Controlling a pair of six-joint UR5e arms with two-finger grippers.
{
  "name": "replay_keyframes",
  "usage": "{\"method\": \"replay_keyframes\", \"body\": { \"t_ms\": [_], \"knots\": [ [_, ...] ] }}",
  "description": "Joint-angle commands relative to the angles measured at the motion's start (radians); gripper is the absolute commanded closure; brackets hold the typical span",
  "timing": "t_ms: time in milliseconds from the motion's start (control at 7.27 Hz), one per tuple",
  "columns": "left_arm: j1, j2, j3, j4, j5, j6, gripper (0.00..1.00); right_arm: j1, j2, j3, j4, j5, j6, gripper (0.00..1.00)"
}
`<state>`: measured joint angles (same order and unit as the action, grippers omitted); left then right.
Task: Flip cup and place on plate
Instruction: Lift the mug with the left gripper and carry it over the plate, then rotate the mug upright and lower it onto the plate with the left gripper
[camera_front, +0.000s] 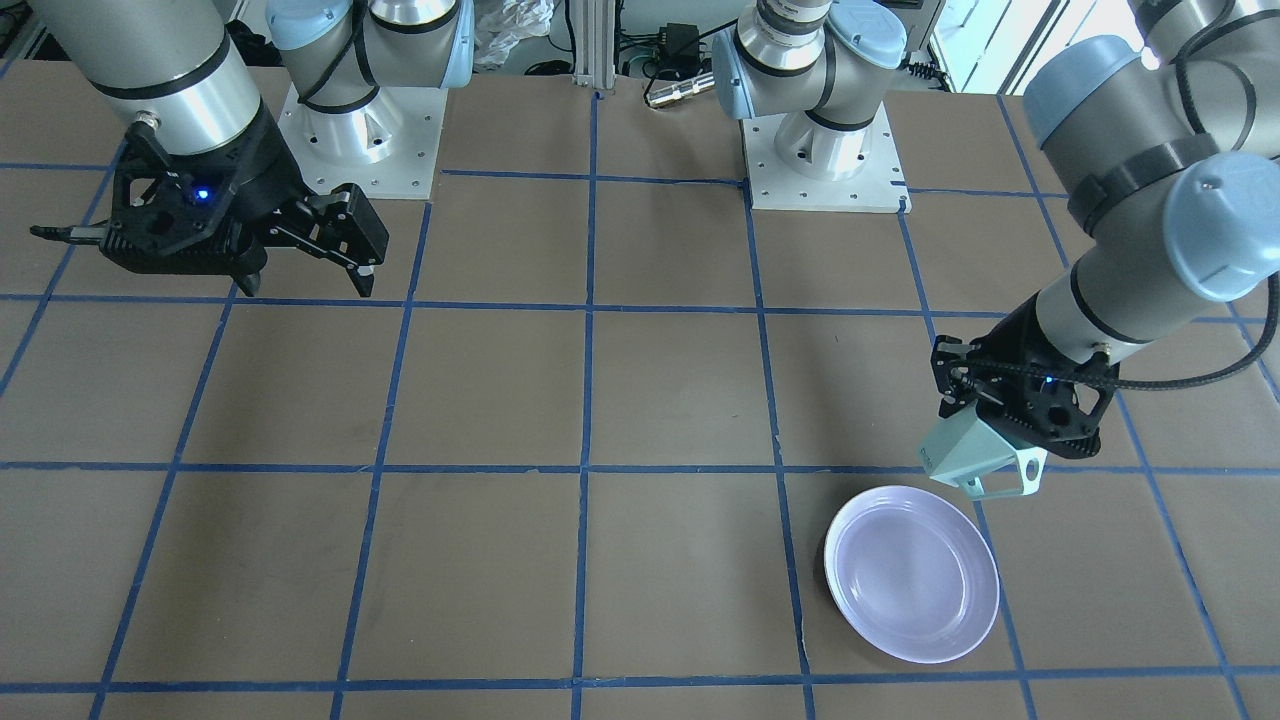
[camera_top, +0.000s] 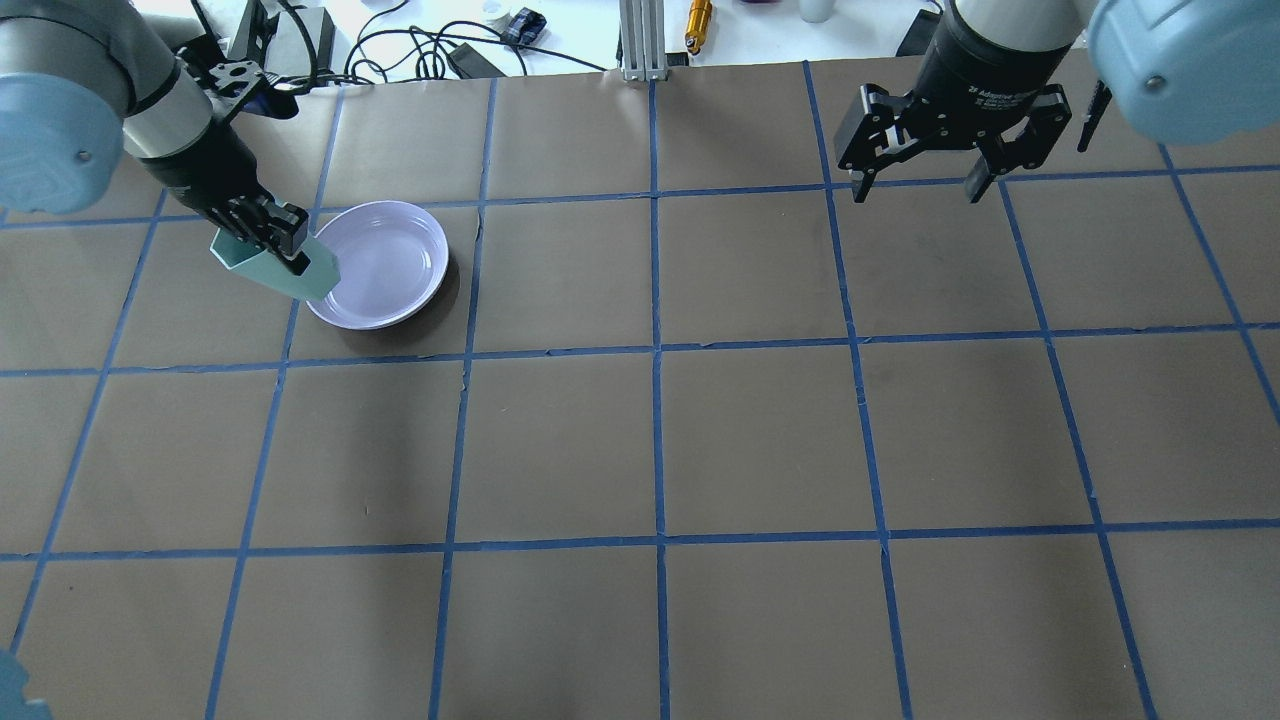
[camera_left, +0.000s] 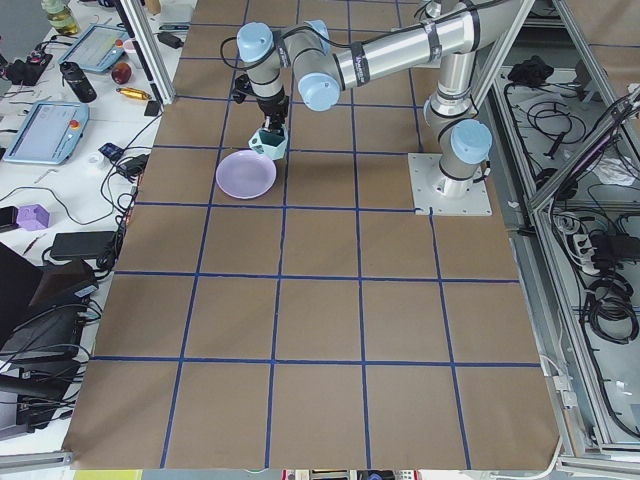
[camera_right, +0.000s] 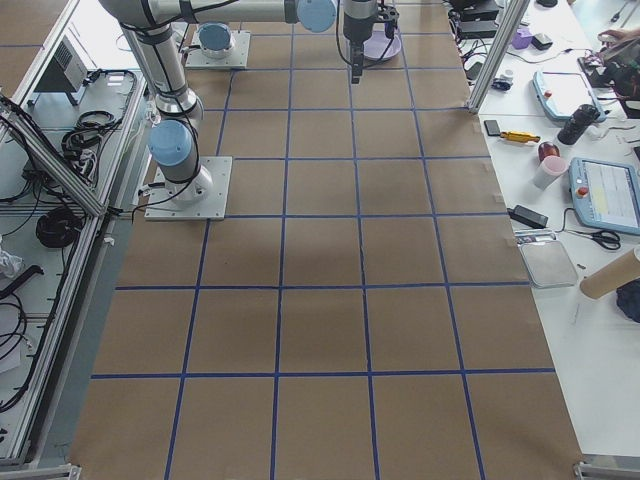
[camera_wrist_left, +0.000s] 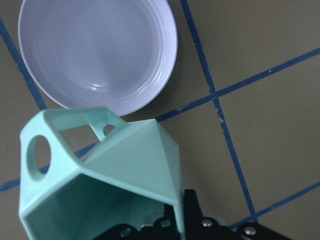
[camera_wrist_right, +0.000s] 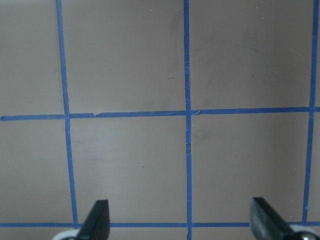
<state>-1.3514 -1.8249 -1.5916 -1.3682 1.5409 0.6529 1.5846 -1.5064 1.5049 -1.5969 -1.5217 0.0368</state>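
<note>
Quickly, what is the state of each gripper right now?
Left gripper: closed, holding the mint-green cup.
Right gripper: open, holding nothing.

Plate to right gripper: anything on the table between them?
Nothing. In the overhead view, only bare table with blue tape lines lies between the plate and the right gripper.

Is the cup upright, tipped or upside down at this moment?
Tipped: the left gripper holds the cup tilted beside the plate, mouth toward the wrist camera.
</note>
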Motion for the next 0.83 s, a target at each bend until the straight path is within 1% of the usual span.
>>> {"method": "replay_keyframes", "body": {
  "t_ms": [0, 138, 275, 688],
  "knots": [
    [-0.050, -0.100, 0.002, 0.133, 0.057, 0.022, 1.00, 0.000, 0.000, 0.000, 0.000, 0.000, 0.000, 0.00],
    [-0.070, -0.138, 0.021, 0.168, 0.106, 0.043, 1.00, 0.000, 0.000, 0.000, 0.000, 0.000, 0.000, 0.00],
    [-0.075, -0.175, 0.025, 0.169, 0.126, 0.069, 1.00, 0.000, 0.000, 0.000, 0.000, 0.000, 0.000, 0.00],
    [-0.106, -0.232, 0.067, 0.172, 0.128, 0.068, 1.00, 0.000, 0.000, 0.000, 0.000, 0.000, 0.000, 0.00]
  ]
}}
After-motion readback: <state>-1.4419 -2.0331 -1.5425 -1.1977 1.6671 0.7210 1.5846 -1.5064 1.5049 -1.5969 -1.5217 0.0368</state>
